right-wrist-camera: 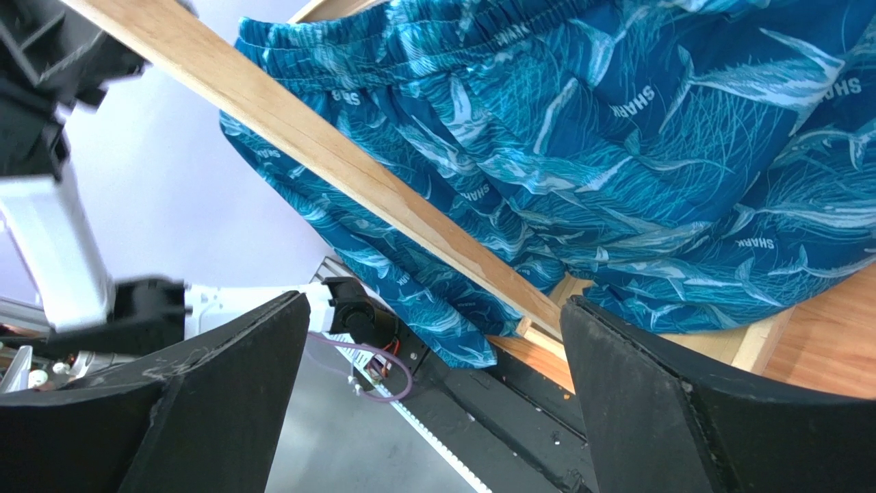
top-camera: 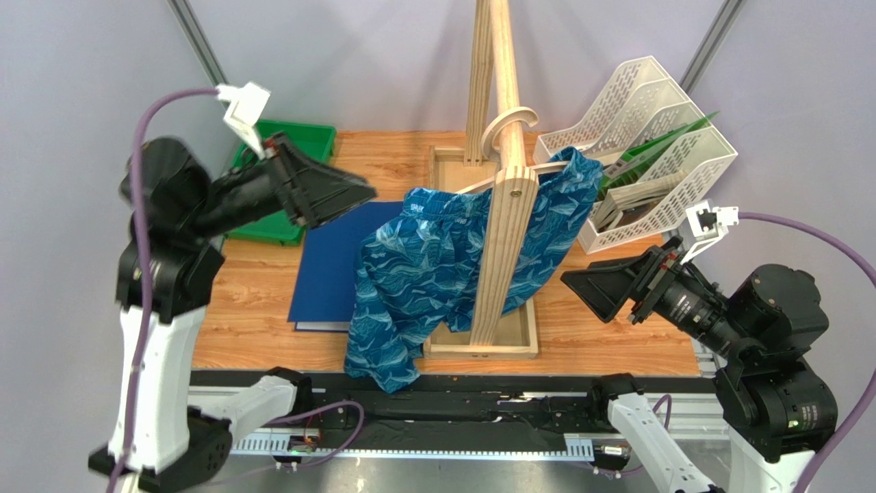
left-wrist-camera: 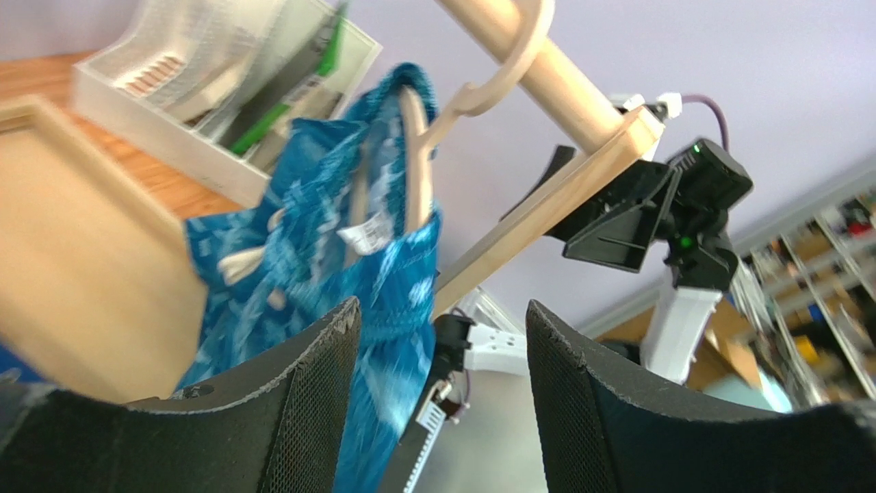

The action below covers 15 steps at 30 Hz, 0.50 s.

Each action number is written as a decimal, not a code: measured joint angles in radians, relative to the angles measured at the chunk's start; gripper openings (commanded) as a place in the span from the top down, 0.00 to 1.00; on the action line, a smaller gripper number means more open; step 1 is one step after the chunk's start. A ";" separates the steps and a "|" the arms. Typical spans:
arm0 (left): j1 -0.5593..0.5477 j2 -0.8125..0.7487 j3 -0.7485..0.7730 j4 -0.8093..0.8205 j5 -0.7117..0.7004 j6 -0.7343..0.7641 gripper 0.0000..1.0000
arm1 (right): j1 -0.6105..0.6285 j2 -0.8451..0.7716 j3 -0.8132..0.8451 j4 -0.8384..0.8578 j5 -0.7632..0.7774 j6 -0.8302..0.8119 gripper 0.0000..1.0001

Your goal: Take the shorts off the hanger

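The blue wave-print shorts [top-camera: 427,267] hang on the thin light-wood hanger [top-camera: 547,164], whose hook [top-camera: 511,121] loops over the stand's rail. The shorts drape down past the table's near edge. My left gripper [top-camera: 355,190] is open and empty, raised to the left of the shorts and apart from them. My right gripper [top-camera: 578,282] is open and empty, to the right of the stand. In the left wrist view the shorts [left-wrist-camera: 308,257] and hanger [left-wrist-camera: 416,154] lie beyond the open gripper [left-wrist-camera: 442,308]. In the right wrist view the shorts [right-wrist-camera: 617,134] fill the top, above the open gripper [right-wrist-camera: 434,303].
A thick upright wooden stand [top-camera: 504,205] rises from a wooden base frame [top-camera: 483,344] at the table's middle. A dark-blue binder [top-camera: 329,267] lies flat on the left, a green tray [top-camera: 293,144] behind it. A white file rack [top-camera: 658,134] stands at the back right.
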 measured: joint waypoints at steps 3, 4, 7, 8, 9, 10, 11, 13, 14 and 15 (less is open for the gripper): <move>-0.148 0.133 0.113 0.015 -0.023 0.064 0.32 | 0.000 0.023 0.053 -0.035 -0.005 -0.026 0.00; -0.185 0.169 0.141 0.011 -0.045 0.090 0.32 | 0.000 0.031 0.074 -0.047 -0.006 -0.038 0.00; -0.265 0.234 0.178 -0.022 -0.096 0.182 0.31 | 0.000 0.044 0.119 -0.088 -0.008 -0.070 0.00; -0.282 0.248 0.182 -0.035 -0.105 0.220 0.31 | 0.000 0.045 0.126 -0.098 -0.008 -0.080 0.00; -0.293 0.257 0.187 -0.048 -0.107 0.249 0.30 | 0.000 0.045 0.128 -0.106 -0.008 -0.088 0.00; -0.300 0.263 0.190 -0.057 -0.111 0.269 0.30 | 0.000 0.045 0.128 -0.113 -0.008 -0.092 0.00; -0.307 0.269 0.193 -0.070 -0.114 0.296 0.30 | 0.000 0.045 0.127 -0.124 -0.008 -0.097 0.00; -0.318 0.276 0.195 -0.096 -0.122 0.342 0.29 | 0.000 0.045 0.124 -0.132 -0.008 -0.099 0.00; -0.320 0.279 0.195 -0.106 -0.122 0.360 0.29 | 0.000 0.041 0.114 -0.132 -0.008 -0.099 0.00; -0.324 0.282 0.195 -0.116 -0.121 0.375 0.29 | 0.000 0.039 0.108 -0.132 -0.008 -0.098 0.00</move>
